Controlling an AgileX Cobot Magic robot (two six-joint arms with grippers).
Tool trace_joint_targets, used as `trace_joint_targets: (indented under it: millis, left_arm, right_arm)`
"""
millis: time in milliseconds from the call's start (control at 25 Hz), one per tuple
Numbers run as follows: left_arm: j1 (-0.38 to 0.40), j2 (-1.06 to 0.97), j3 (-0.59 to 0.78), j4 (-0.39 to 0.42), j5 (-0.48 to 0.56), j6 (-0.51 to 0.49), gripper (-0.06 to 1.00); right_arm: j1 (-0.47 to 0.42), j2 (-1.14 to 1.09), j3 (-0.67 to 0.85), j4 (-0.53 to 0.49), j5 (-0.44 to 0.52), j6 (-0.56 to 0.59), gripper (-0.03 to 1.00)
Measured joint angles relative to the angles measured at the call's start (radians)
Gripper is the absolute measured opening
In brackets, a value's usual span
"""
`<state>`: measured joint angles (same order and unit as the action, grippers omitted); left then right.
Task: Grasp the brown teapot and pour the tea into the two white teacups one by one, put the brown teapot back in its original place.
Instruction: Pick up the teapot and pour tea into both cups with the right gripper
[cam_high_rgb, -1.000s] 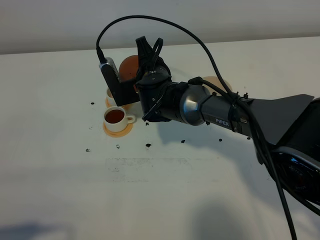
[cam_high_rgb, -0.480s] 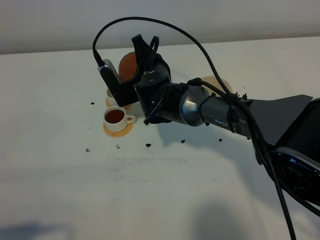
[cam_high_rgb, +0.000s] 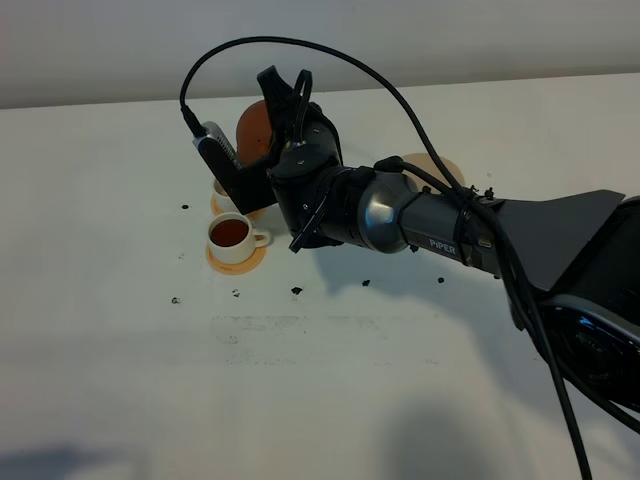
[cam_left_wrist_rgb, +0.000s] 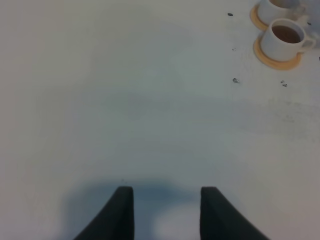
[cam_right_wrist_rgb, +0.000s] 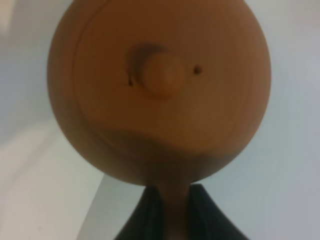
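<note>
My right gripper (cam_high_rgb: 286, 98) is shut on the handle of the brown teapot (cam_high_rgb: 254, 130) and holds it in the air, above and behind the two white teacups. In the right wrist view the teapot (cam_right_wrist_rgb: 160, 90) fills the frame, lid knob toward the camera, with the fingers (cam_right_wrist_rgb: 149, 216) clamped on its handle. The near teacup (cam_high_rgb: 231, 237) holds dark tea. The far teacup (cam_high_rgb: 220, 187) is mostly hidden by the wrist camera. The pale cream coaster (cam_high_rgb: 440, 166) lies behind the arm, partly hidden. My left gripper (cam_left_wrist_rgb: 167, 212) is open over bare table, with both cups (cam_left_wrist_rgb: 286, 39) far off.
Each cup sits on an orange-tan coaster (cam_high_rgb: 252, 262). Dark specks (cam_high_rgb: 296, 290) are scattered on the white table (cam_high_rgb: 330, 380) around the cups. A black cable (cam_high_rgb: 330, 55) loops above the right arm, which stretches across the middle.
My right gripper has moved slightly up and to the left with the teapot. The cups and the left gripper have not moved.
</note>
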<state>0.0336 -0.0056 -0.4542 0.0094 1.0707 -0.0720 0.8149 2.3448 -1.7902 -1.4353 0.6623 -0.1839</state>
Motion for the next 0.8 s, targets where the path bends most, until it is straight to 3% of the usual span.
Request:
trace_joint_targets:
  millis: [800]
  left_arm:
    - [0.000, 0.000, 0.000, 0.000, 0.000, 0.000, 0.31]
  right_arm:
    - [0.011, 0.000, 0.000, -0.054, 0.001, -0.051, 0.09]
